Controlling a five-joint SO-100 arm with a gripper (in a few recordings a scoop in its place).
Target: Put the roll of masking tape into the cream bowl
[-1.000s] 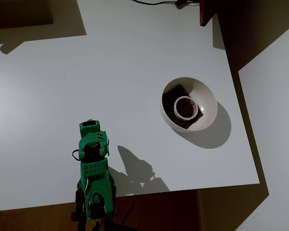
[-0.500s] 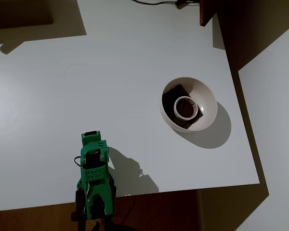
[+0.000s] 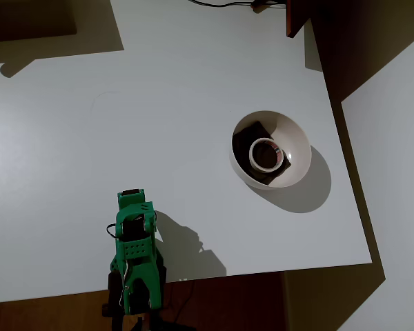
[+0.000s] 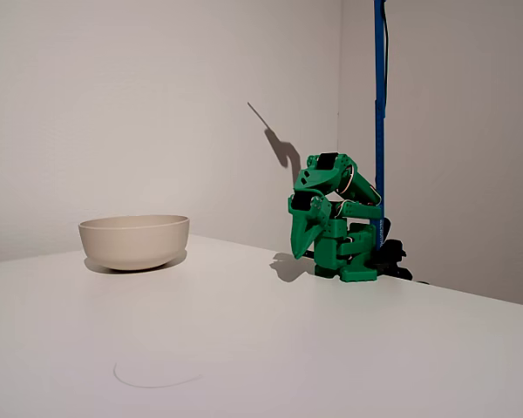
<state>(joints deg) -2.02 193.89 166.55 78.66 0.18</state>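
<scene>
At centre right of the overhead view, the small off-white ring of masking tape [image 3: 264, 154] lies flat inside the round cream-white bowl [image 3: 296, 141], on the dark square patch [image 3: 247, 140] at its bottom. The green two-finger gripper [image 4: 304, 246] is folded against the arm base at lower left, well apart from the bowl; its fingers appear closed with nothing held. The placement is judged complete. Remaining risk: any further reach across the white table [image 3: 159, 124] could nudge the bowl
</scene>
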